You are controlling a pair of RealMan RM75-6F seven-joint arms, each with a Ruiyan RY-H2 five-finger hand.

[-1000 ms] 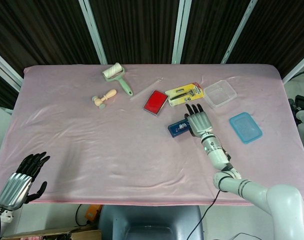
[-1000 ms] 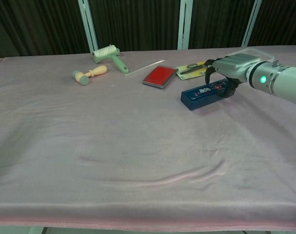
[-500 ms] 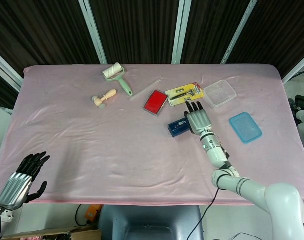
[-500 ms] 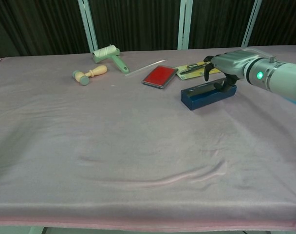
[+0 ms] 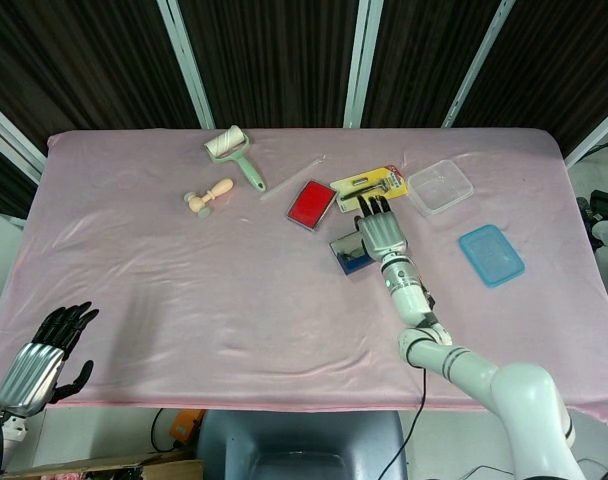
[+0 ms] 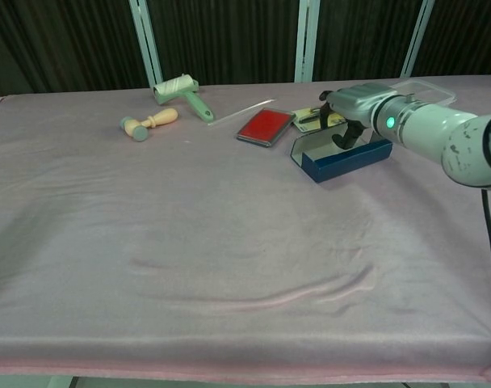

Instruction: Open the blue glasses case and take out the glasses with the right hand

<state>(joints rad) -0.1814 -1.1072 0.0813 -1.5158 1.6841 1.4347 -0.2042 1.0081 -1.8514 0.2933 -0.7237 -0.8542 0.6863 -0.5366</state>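
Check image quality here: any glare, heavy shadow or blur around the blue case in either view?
Head view: even, soft light, the blue glasses case sharp, its raised lid a pale sheen, the right hand covering part of it. Chest view: the case is crisp, a green indicator light glows on the wrist, and only faint shadow lies on the pink tablecloth.

Your right hand is hemmed in at the open blue glasses case: the raised lid stands on its left, the yellow tool card lies just behind the fingers, and the red pad sits near the case's far left corner. To your right, the clear tray and blue lid leave a bare lane of cloth between them and the case. The near side of the pink table gives you wide, open room.
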